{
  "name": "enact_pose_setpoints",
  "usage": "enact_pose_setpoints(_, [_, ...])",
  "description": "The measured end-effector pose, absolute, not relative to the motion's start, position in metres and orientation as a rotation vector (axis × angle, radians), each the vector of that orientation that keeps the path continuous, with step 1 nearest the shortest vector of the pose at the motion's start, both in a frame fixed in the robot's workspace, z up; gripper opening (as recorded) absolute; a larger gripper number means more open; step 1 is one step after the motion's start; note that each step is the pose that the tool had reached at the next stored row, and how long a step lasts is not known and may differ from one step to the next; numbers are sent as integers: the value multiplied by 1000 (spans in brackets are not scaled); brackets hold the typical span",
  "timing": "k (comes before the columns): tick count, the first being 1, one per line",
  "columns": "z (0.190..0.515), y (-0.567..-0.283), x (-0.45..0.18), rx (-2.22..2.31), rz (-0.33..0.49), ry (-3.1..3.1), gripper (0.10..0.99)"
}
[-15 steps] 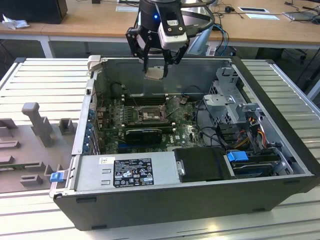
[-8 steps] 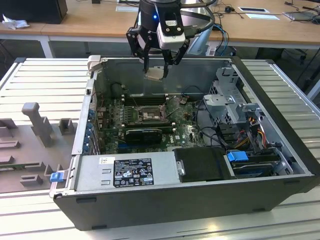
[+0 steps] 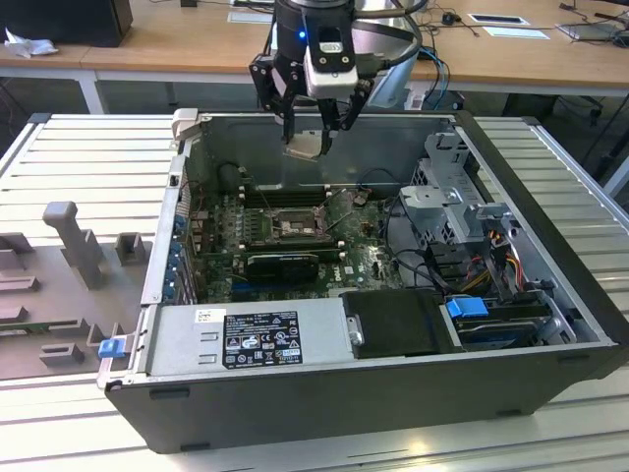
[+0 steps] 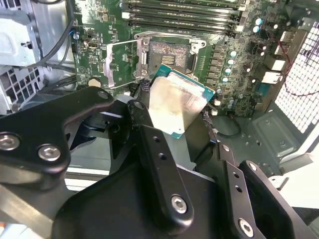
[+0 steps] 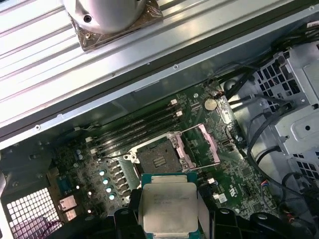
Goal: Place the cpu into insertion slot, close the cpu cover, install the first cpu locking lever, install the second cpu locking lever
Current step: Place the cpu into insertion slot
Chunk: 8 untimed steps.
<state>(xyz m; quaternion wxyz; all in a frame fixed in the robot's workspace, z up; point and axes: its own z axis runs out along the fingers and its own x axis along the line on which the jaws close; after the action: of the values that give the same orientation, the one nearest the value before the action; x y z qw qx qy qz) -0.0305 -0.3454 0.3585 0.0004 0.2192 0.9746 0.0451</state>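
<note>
The arm hangs straight down in the upper centre of the exterior view, its claw point(image 3: 308, 138) pinching the cpu point(image 3: 303, 149), a tilted silver-grey square edged green. Well below lies the bare insertion slot point(image 3: 292, 228), with the cpu cover point(image 5: 207, 142) flipped open beside it.

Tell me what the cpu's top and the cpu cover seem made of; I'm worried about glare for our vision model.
The cpu: its top looks like bare silver-grey metal with a matt finish, taking a soft washed-out sheen in the second wrist view. The green rim beneath is probably circuit-board laminate. The cpu cover: apparently thin stamped sheet metal, pale and glinting along its frame.
</note>
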Motion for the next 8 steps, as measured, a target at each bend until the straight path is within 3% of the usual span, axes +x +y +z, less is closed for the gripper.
enact_pose_setpoints(8, [352, -345, -31, 747, 140, 3045, 529])
